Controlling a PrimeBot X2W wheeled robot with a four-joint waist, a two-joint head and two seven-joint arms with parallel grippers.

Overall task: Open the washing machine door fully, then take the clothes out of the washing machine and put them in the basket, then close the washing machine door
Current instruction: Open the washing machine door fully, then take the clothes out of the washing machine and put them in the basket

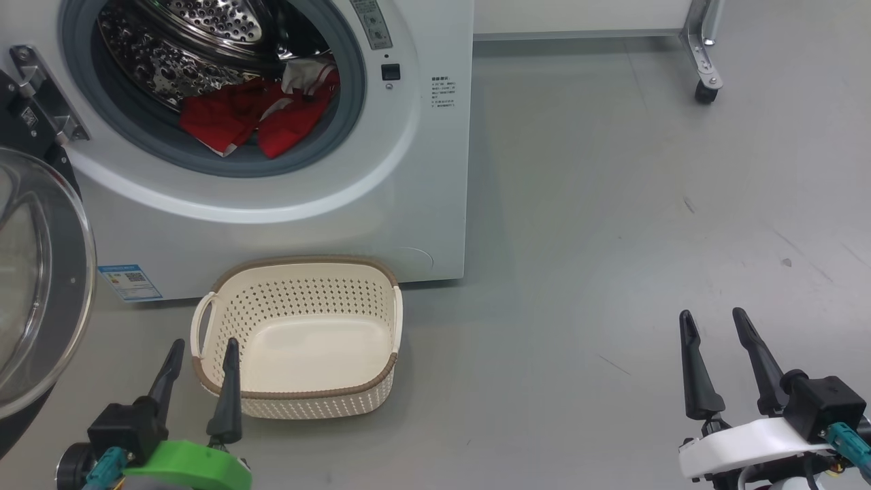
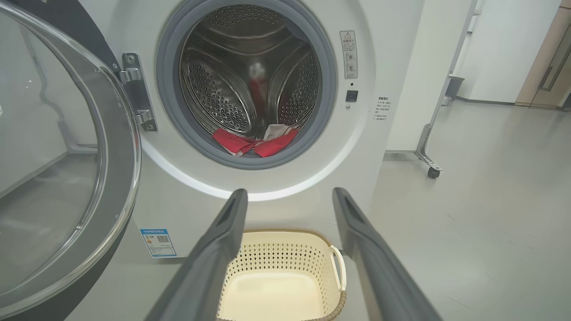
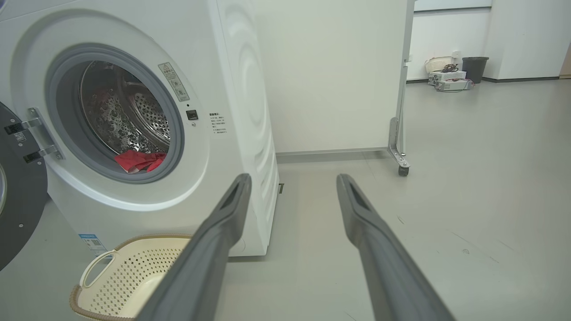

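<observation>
Head view: door (image 1: 42, 286) open at left; red clothes (image 1: 258, 117) low in washing machine (image 1: 408, 170) drum (image 1: 204, 34); basket (image 1: 306, 261) on floor (image 1: 578, 238) below, empty. Both apart, holding nothing: left tool (image 1: 205, 344), right tool (image 1: 712, 314).
Left wrist view: clothes behind gasket (image 2: 166, 89) lip; fabric may snag there.
Right wrist view: shallow pinch may drop clothes beside basket.
</observation>
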